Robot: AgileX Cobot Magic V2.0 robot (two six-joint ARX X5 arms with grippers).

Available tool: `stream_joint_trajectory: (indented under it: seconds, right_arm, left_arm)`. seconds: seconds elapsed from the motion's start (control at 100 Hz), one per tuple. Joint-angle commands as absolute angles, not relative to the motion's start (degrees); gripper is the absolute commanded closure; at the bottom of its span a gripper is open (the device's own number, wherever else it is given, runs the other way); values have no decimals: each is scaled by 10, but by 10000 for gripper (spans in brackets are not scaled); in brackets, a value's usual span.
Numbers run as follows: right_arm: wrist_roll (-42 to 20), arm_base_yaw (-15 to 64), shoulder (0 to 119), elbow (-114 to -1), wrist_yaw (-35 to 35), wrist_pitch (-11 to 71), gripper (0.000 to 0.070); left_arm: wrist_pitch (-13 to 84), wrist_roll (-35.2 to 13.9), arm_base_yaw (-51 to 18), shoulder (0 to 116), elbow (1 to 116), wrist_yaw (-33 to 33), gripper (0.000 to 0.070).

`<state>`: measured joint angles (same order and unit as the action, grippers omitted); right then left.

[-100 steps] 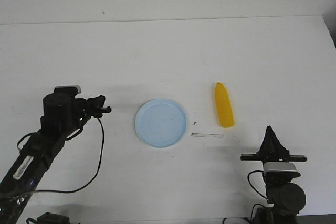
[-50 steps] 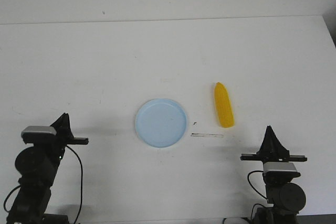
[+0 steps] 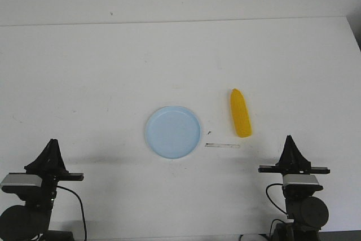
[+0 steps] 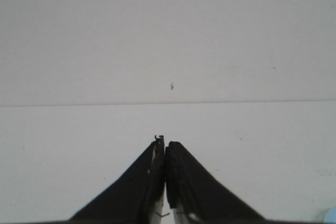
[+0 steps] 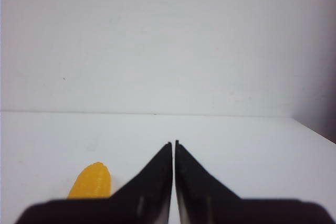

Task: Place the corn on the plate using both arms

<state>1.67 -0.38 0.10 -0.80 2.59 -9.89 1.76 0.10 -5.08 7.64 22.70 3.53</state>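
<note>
Nearest edge, left corner: left gripper (image 3: 52, 142), black, parked low at the table's near edge, pointing away from the robot; fingers (image 4: 184, 182) pressed together with no gap and nothing between them.
Nearest edge, right corner: right gripper (image 3: 289, 139), black, parked the same way; its two fingers (image 5: 152, 179) meet at the tips, only a hairline seam between them, nothing held.
Writing and labels: none legible in any view; the pale blocks under each gripper carry no readable text.
Table (image 3: 113, 66): white, matte, with a few small dark specks.
Strip (image 3: 222, 145): thin pale sliver lying flat, between the right gripper and the corn, just short of the corn's blunt end.
Plate (image 3: 172, 132): pale blue, round, low rim, nothing on it; lies between the two grippers, further out, well apart from both.
Corn (image 3: 240, 113): bright yellow, lying flat on the table just right of the plate, not touching it; tapered end pointing away from the robot; ahead and to the left of the right gripper, apart from it. In the right wrist view only one rounded end (image 5: 92, 181) shows beside the closed fingers.
</note>
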Motion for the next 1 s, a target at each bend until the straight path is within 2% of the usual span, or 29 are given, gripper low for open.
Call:
stream_joint_trajectory:
  seconds: [0.0, 0.42, 0.72, 0.82, 0.99]
  right_arm:
    - [13, -4, 1, -7, 26, -105, 689]
    - [13, -4, 1, -7, 26, -105, 690]
    - [15, -3, 1, -7, 32, -140, 690]
    - [-11, -3, 1, -9, 34, -140, 690]
    - [-11, -2, 15, -68, 26, -65, 692]
  left_arm:
    - [14, 6, -50, 67, 231, 37, 699]
    - [20, 6, -50, 52, 231, 37, 699]
    - [20, 6, -50, 52, 231, 37, 699]
    - [20, 6, -50, 52, 231, 37, 699]
    - [20, 6, -50, 52, 231, 37, 699]
